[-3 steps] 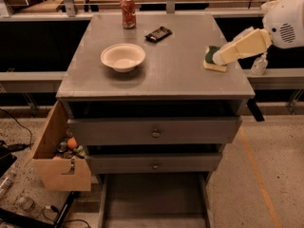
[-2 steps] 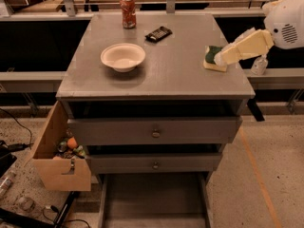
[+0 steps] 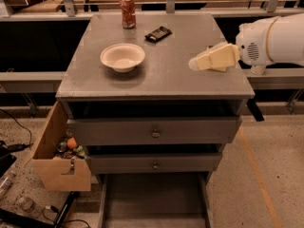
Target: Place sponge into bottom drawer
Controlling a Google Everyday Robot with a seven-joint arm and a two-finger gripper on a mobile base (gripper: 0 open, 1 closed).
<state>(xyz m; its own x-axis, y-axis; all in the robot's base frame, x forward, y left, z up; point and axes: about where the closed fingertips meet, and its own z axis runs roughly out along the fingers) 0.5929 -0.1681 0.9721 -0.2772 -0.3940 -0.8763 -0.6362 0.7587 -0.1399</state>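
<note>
End effector [image 3: 213, 59] well above counter [image 3: 161, 72] near right-hand edge, covering sponge [image 3: 219, 69]. Grip state: cannot tell, sponge mostly hidden beneath. Bottom drawer [image 3: 152, 198] stands open below. Advice: confirm firm pinch across foam sides, lift straight, clear counter lip before lowering toward drawer.

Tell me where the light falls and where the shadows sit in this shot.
Camera view: the cabinet top is evenly lit; the white bowl throws a soft shadow toward the front; the open bottom drawer sits dim; the gripper, above the top's right side, is brightly lit.
</note>
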